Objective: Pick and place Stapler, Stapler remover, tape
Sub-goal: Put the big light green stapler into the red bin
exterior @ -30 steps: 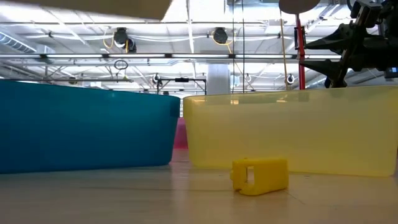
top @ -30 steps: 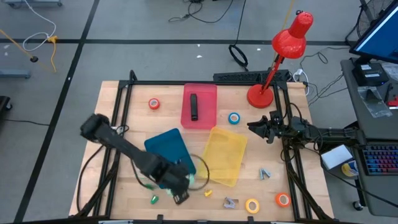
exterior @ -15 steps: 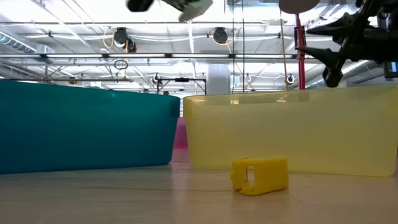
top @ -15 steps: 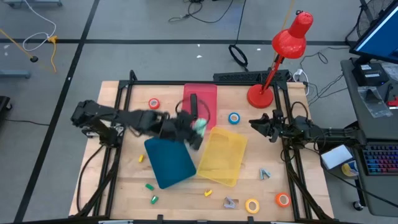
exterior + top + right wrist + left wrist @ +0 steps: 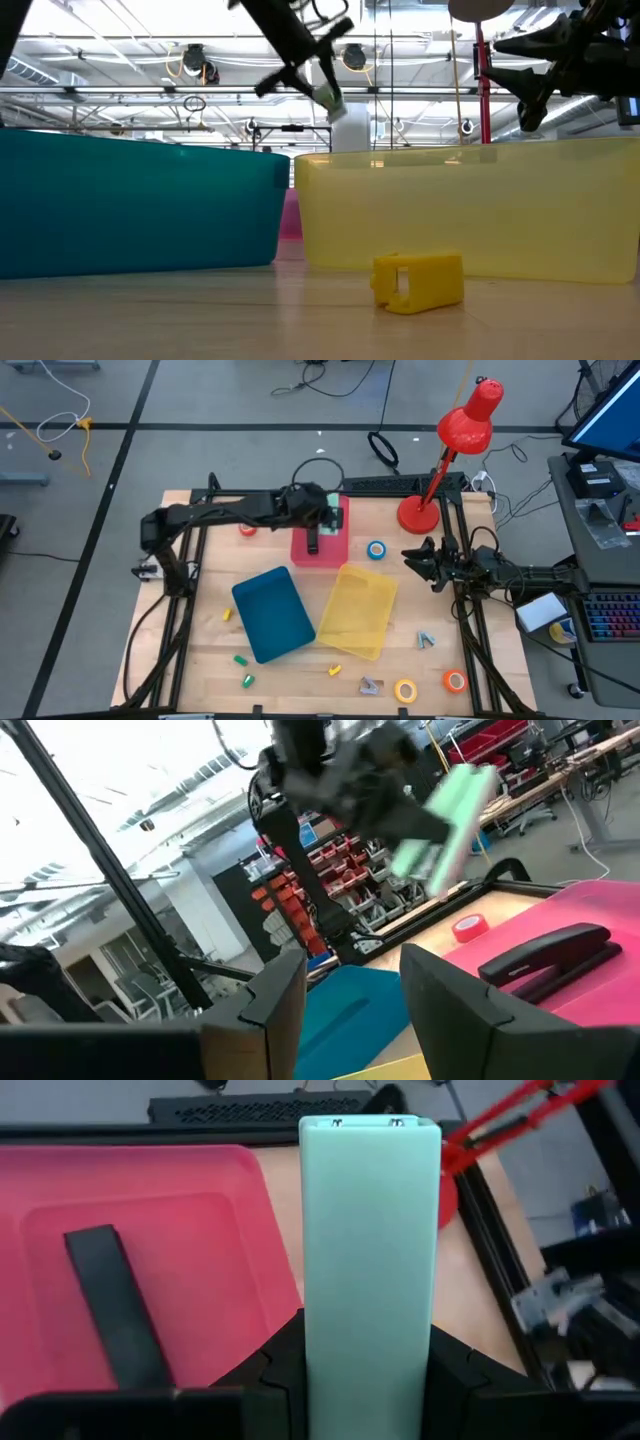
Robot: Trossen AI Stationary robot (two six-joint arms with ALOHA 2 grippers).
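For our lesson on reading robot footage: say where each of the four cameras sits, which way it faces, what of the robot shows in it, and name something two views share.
High view: overhead, facing straight down on the table; both arms show.
Low view: at tabletop height, facing the yellow tray; arms enter from above.
Left wrist view: on the left arm, facing the pink tray; left tool grips a mint-green stapler.
Right wrist view: on the right arm, facing the left arm; right tool open.
Shared: black stapler in both wrist views.
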